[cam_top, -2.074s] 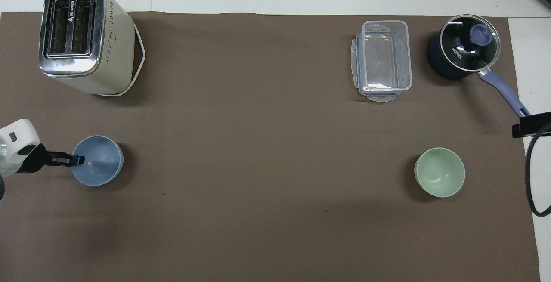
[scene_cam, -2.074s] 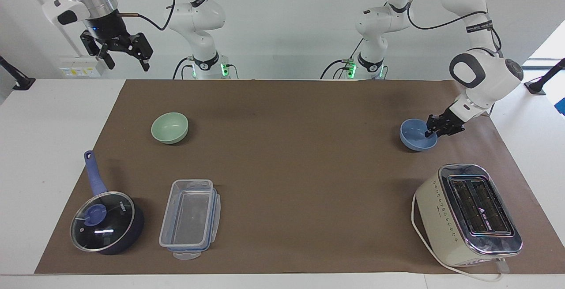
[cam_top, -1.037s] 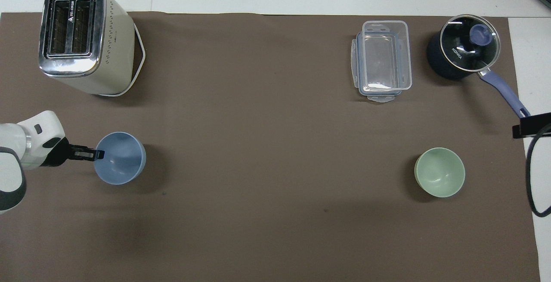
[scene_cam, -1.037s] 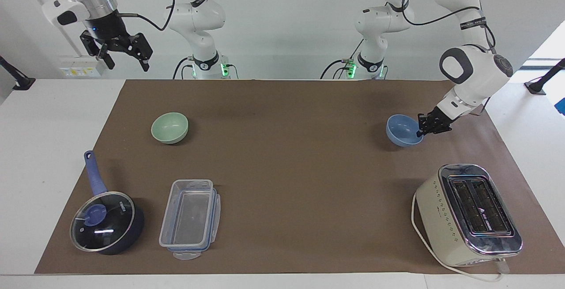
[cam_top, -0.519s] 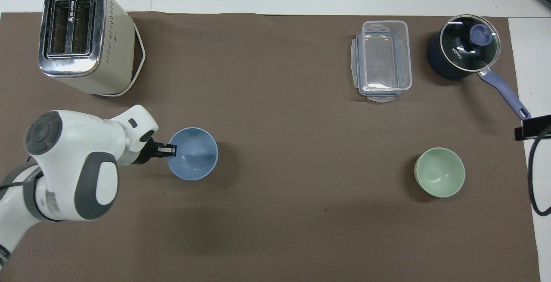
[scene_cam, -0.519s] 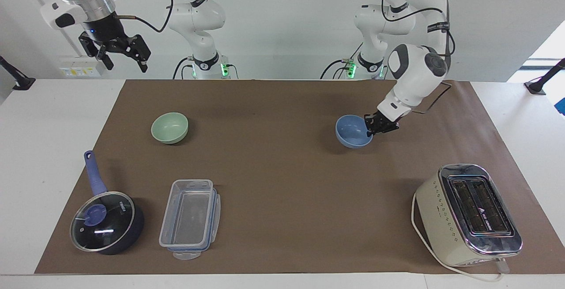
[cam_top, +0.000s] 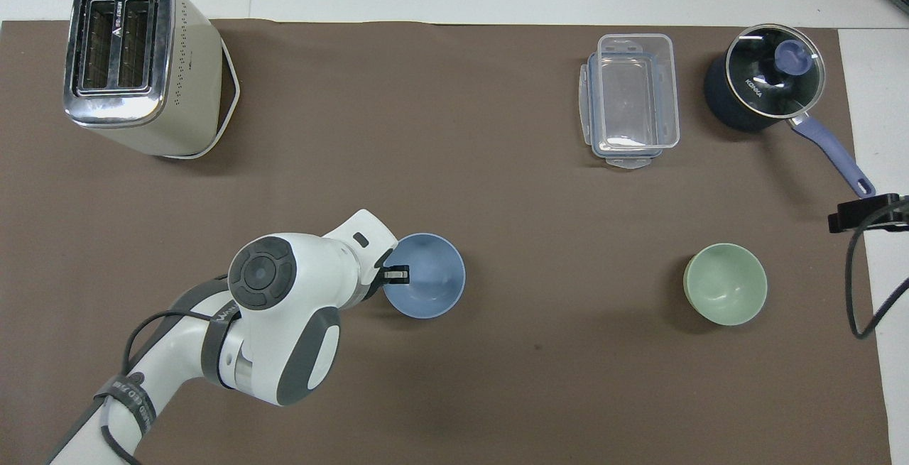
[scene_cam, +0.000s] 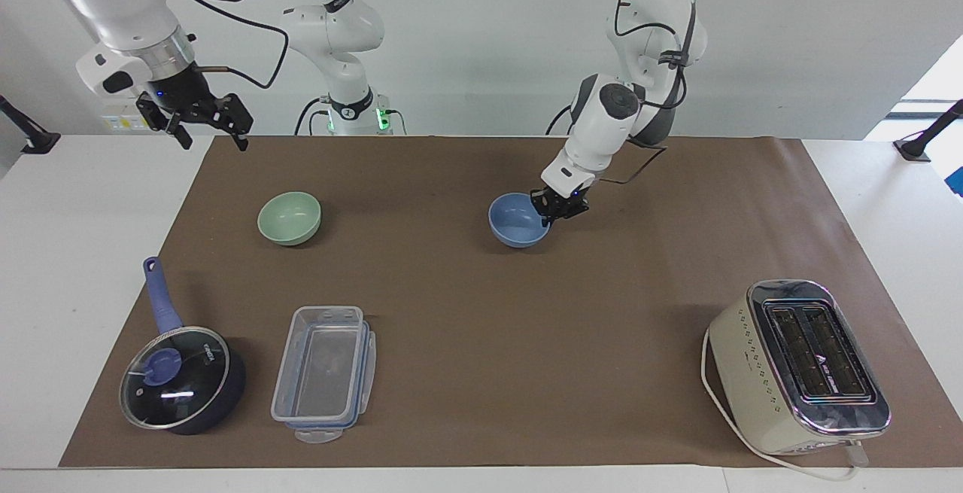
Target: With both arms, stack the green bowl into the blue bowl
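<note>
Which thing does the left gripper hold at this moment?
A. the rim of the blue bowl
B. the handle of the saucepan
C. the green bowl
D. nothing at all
A: the left gripper is shut on the rim of the blue bowl near the middle of the mat, while the green bowl sits alone toward the right arm's end and the right gripper hangs open in the air above that end of the table.

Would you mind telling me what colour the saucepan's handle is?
The saucepan's handle is periwinkle blue, matching the lid knob; the overhead view shows it best.
</note>
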Robot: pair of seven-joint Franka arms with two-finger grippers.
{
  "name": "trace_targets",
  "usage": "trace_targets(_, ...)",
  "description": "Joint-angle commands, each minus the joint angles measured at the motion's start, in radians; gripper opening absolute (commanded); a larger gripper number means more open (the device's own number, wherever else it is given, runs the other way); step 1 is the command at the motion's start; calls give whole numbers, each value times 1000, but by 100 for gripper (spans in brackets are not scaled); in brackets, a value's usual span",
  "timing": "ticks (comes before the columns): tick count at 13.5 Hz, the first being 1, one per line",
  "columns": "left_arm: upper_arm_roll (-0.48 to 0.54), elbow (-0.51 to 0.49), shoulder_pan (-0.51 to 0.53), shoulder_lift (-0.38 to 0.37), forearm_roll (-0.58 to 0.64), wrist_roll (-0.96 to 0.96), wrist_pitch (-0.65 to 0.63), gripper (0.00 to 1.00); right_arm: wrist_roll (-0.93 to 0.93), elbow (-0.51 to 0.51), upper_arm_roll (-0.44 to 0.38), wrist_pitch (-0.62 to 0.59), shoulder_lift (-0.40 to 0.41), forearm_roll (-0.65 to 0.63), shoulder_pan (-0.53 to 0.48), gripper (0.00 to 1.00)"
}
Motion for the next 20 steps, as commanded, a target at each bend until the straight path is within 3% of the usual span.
trace_targets(1,20,-8,-48,11,-11,-27,16,0,-67,-121,1,110,-15,7,-29,100)
trace_targets(3,18,7,-49,17,-11,-36,11,0,-76,-189,3,189,-9,7,-38,100)
trace_targets(4,17,17,-49,19,-11,-38,11,38,-79,-227,3,232,-8,7,-38,100)
trace_targets(5,17,24,-49,27,-11,-41,8,57,-94,-265,3,271,-2,13,-38,100)
trace_targets(9,24,71,-23,11,-3,-21,-63,98,-165,-374,1,403,28,52,-69,100)
trace_targets(15,29,149,207,-137,98,249,-310,100,-288,-554,1,613,52,52,-110,100)
trace_targets(17,29,290,310,-136,160,339,-509,100,-291,-563,3,637,77,56,-118,100)
trace_targets(20,31,447,443,-128,197,531,-659,100,-292,-577,3,640,91,76,-118,100)
